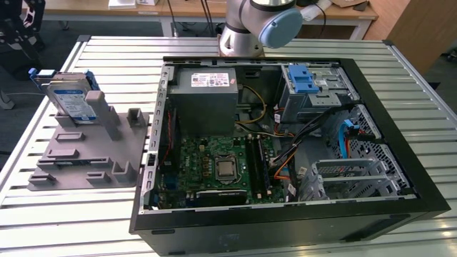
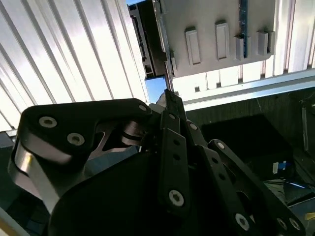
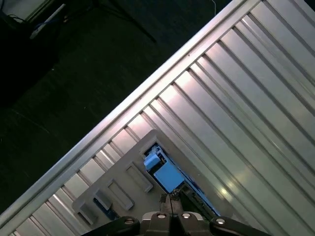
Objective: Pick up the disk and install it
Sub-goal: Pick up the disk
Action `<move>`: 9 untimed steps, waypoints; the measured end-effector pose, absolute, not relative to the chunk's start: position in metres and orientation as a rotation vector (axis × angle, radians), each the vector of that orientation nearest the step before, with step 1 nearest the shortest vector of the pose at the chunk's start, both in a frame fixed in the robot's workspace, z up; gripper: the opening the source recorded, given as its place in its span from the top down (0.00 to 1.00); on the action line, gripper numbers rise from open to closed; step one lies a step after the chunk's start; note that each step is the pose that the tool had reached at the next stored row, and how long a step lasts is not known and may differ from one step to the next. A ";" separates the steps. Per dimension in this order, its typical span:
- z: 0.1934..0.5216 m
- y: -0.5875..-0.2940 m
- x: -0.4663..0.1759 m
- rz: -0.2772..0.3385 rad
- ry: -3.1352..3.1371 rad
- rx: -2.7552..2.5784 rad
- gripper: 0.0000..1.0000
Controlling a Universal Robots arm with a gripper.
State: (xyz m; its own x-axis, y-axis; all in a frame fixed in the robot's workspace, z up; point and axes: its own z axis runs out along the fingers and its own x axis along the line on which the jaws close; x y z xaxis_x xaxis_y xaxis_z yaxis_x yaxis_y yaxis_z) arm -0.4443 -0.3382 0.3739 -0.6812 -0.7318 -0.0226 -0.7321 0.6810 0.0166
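Hand (image 3: 170, 197) pinched shut and empty, hanging above the disk (image 1: 71, 100) standing up in its grey holder (image 1: 85, 160) on the desk (image 1: 71, 214) beside the open computer case (image 1: 286, 235), not picked up or put in yet.

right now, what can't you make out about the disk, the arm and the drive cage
Lower part of the disk: exterior view, hidden behind the grey holder's posts.
Its label face: first wrist view shows it edge-on, and the gripper covers part.
Upper part of the arm: exterior view, cut off by the top edge.
Inside of the drive cage: exterior view, covered by its blue latch and top plate.
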 end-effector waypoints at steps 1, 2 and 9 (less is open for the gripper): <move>0.374 -0.338 -0.444 0.038 2.855 -1.276 0.89; 0.373 -0.338 -0.444 0.038 2.844 -1.302 0.89; 0.371 -0.338 -0.444 0.040 2.757 -1.481 0.89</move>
State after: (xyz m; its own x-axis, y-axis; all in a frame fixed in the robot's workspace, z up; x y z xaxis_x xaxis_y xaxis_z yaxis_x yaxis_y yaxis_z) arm -0.4443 -0.3382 0.3710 -0.5521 -0.8334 -0.0225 -0.8337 0.5519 0.0167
